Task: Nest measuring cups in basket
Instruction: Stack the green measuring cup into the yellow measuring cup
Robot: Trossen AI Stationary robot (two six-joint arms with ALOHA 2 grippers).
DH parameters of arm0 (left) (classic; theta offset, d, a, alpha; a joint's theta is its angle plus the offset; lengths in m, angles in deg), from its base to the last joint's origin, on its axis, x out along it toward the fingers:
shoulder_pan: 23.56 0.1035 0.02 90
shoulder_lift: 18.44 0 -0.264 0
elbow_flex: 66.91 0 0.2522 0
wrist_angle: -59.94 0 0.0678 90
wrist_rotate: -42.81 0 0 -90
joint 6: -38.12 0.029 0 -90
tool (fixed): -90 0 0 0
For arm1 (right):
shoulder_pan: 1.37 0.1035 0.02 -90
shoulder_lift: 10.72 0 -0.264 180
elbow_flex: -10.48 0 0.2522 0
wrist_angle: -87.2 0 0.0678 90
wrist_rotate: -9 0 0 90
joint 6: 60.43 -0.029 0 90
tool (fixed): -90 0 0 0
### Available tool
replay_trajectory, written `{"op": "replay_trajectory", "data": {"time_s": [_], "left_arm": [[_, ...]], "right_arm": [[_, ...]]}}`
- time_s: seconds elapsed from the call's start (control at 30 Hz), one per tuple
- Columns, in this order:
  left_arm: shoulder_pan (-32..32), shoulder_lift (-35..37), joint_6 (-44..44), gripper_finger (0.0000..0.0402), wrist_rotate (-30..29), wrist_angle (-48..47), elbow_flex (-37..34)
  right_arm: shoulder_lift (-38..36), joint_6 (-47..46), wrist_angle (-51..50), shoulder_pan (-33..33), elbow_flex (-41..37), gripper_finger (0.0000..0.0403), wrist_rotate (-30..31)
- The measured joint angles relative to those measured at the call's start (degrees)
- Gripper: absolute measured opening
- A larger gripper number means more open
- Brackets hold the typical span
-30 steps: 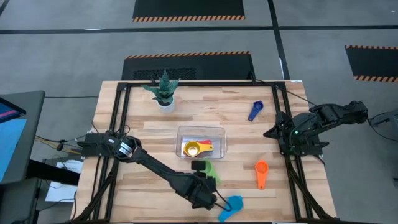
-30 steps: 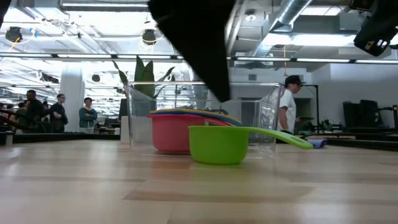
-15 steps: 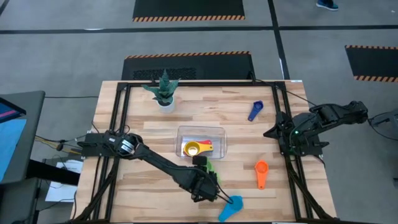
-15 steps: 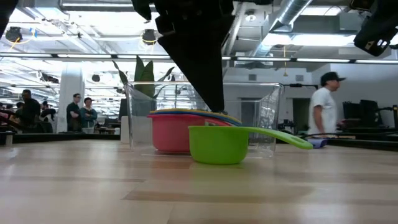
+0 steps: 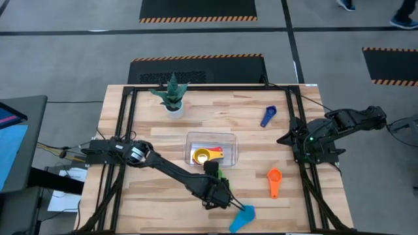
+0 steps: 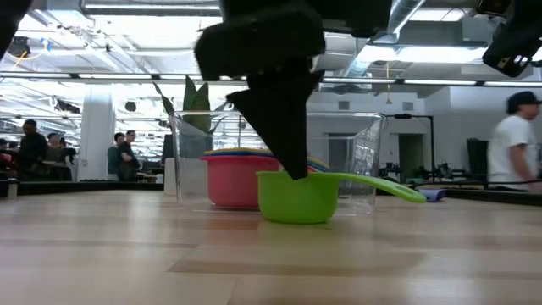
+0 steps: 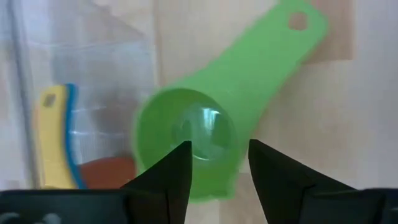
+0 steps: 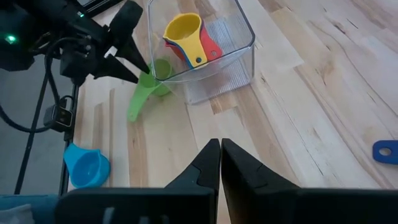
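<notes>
The green measuring cup (image 5: pixel 223 177) (image 7: pixel 186 137) sits upright on the table just near of the clear basket (image 5: pixel 191 149). Its handle (image 6: pixel 381 186) sticks out sideways. The basket holds a nested stack with the yellow cup (image 8: pixel 183 28) on top and the red cup (image 6: pixel 229 182) at the bottom. My left gripper (image 7: pixel 217 146) (image 6: pixel 295 169) is open and points down over the green bowl. One finger is over the bowl's inside and one is outside it on the handle side. My right gripper (image 8: pixel 220 149) is shut and waits at the table's right edge (image 5: pixel 287 138). My left gripper comes from above with its fingertips (image 7: pixel 183 149) level with the green cup's rim (image 6: pixel 292 175). I cannot tell whether they touch it. The cup stands flat on the table.
A light blue cup (image 5: pixel 241 217) lies near the table's near edge, an orange cup (image 5: pixel 274 181) to the right, and a dark blue one (image 5: pixel 268 116) toward the far right. A potted plant (image 5: pixel 173 94) stands far left. People move in the room behind.
My left gripper has moved from near the light blue cup toward the far edge and the basket. It has come down over the green cup's bowl. The green cup has stayed where it was.
</notes>
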Motion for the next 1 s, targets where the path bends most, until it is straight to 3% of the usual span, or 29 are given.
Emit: {"op": "replay_trajectory", "data": {"time_s": [0.73,1.0], "left_arm": [[0.80,0.00,0.23,0.0148,0.01,-0.02,0.00],[1.17,-0.70,4.19,0.0148,6.29,0.61,-0.05]], "right_arm": [[0.00,-0.02,0.00,-0.01,0.00,0.0040,-0.17],[-0.01,-0.02,-0.09,-0.01,0.00,0.0040,-0.17]]}}
